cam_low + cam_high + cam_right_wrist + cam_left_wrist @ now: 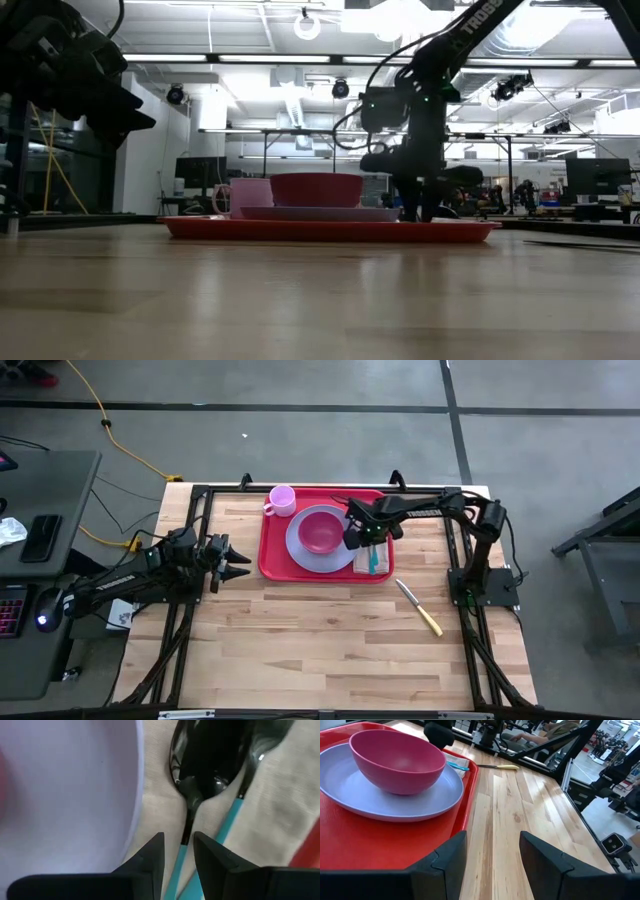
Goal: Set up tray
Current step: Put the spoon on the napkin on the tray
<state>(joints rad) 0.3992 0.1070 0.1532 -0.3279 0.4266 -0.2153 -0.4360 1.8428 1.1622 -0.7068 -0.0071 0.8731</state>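
High view: the red tray lies flat at the far middle of the wooden table, its long side close to the table's far edge. On it a lavender plate carries a magenta bowl, a pink cup stands in the tray's far left corner, and a pale napkin lies along its right end with two teal-handled utensils on it, just beside the plate's rim. The right gripper hangs low over that napkin, fingers slightly parted on either side of one dark utensil neck without clamping it, as the right wrist view shows. The left gripper waits off the tray's left end, fingers half open and holding nothing, just short of the tray's rim. A knife with a yellow handle lies alone on the bare wood to the right of the tray, its tip almost at the tray's near right corner.

The table is pale butcher-block planks, framed by black rails on both sides. Its near half is open board except for the knife. Beyond its edges is grey concrete floor crossed by dark lines, with a yellow cable trailing at the far left, a desk with a keyboard at the left, and dark equipment at the right. The low view looks into a bright workshop with ceiling lights and distant benches, the tray's rim flush on the boards.
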